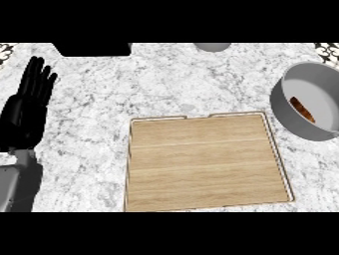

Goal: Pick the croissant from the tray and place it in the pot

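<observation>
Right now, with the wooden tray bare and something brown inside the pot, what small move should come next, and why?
Probably none beyond staying at rest: a brown piece, seemingly the croissant, lies inside the pot, the tray carries nothing, and only the left hand shows, open at the left edge.

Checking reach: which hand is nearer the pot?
Left, by default. The left hand rests open at the view's left edge, across the tray from the pot. The right hand is out of view.

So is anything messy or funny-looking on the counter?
Nothing is spilled or broken. The wooden tray lies flat and bare, and a brown piece, likely the croissant, leans against the inside wall of the pot. The left robot hand rests open at the left edge.
</observation>
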